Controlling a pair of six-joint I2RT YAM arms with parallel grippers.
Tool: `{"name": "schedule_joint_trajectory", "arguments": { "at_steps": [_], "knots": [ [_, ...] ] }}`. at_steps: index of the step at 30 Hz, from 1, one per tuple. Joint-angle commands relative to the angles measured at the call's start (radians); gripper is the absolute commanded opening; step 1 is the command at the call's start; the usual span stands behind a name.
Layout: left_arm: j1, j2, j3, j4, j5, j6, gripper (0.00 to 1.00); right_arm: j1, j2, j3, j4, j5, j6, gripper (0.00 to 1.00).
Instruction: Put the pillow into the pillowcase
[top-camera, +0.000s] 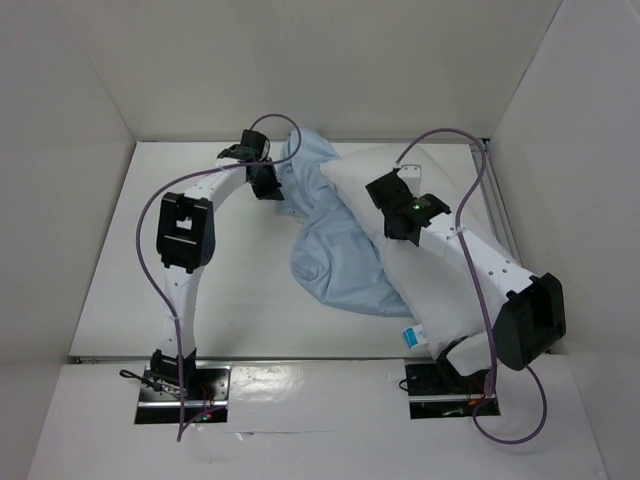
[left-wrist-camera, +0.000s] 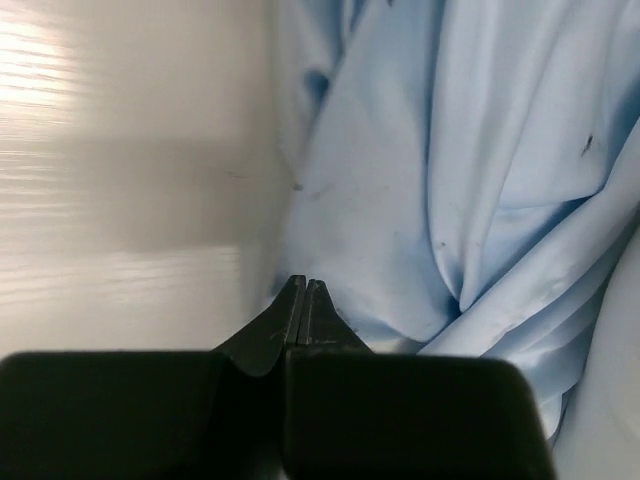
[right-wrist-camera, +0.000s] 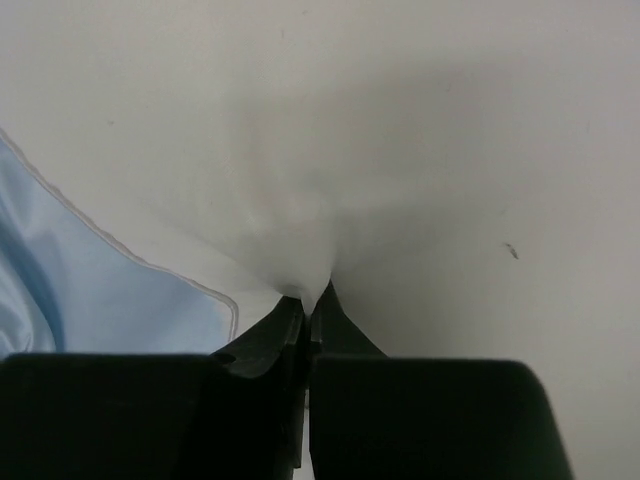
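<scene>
The plump white pillow (top-camera: 425, 285) lies slantwise on the right half of the table, its blue-and-white tag (top-camera: 412, 335) at the near corner. The wrinkled light blue pillowcase (top-camera: 335, 255) lies against its left side and runs to the back. My right gripper (top-camera: 380, 190) is shut on a pinch of the pillow's white cover (right-wrist-camera: 400, 150), with the pillowcase hem (right-wrist-camera: 90, 290) to the left. My left gripper (top-camera: 265, 185) is shut, fingertips together (left-wrist-camera: 305, 285) at the left edge of the pillowcase (left-wrist-camera: 420, 200). Whether any cloth lies between them does not show.
White walls close in the white table (top-camera: 230, 290) on the left, back and right. Purple cables (top-camera: 150, 250) loop beside both arms. The right arm stretches across the pillow.
</scene>
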Motion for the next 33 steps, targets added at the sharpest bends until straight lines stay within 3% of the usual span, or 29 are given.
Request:
{"name": "schedule_joint_trajectory", "arguments": {
  "at_steps": [1, 4, 8, 9, 10, 11, 14, 16, 20, 29, 33],
  "knots": [
    [0.038, -0.173, 0.008, 0.021, 0.011, 0.002, 0.0, -0.06, 0.012, 0.037, 0.045, 0.045, 0.0, 0.0],
    [0.073, -0.252, 0.018, 0.032, 0.011, 0.013, 0.0, -0.115, -0.049, 0.091, 0.045, 0.069, -0.042, 0.0],
    [0.073, -0.238, 0.048, 0.032, 0.101, 0.035, 0.01, -0.166, -0.109, 0.147, 0.094, -0.015, -0.095, 0.0],
    [0.073, -0.223, 0.048, 0.014, 0.102, 0.035, 0.11, -0.179, -0.122, 0.147, 0.094, -0.038, -0.095, 0.0],
    [0.061, -0.205, 0.057, 0.005, 0.112, 0.035, 0.32, -0.179, -0.123, 0.147, 0.094, -0.038, -0.095, 0.0],
    [0.061, -0.171, 0.058, 0.004, 0.135, 0.035, 0.39, -0.179, -0.132, 0.158, 0.083, -0.038, -0.095, 0.0],
    [-0.009, -0.134, 0.048, 0.004, 0.166, 0.053, 0.57, -0.189, -0.143, 0.158, 0.083, -0.047, -0.086, 0.0],
    [-0.051, -0.12, 0.038, 0.004, 0.151, 0.077, 0.61, -0.201, -0.155, 0.158, 0.083, -0.076, -0.086, 0.0],
    [-0.121, -0.097, -0.002, 0.014, 0.137, 0.111, 0.61, -0.222, -0.166, 0.186, 0.083, -0.107, -0.086, 0.0],
    [-0.149, -0.106, -0.143, 0.058, 0.157, 0.144, 0.64, -0.233, -0.175, 0.195, 0.083, -0.139, -0.086, 0.0],
    [-0.158, -0.106, -0.179, 0.058, 0.094, 0.144, 0.65, -0.233, -0.175, 0.195, 0.092, -0.15, -0.086, 0.0]
  ]
}}
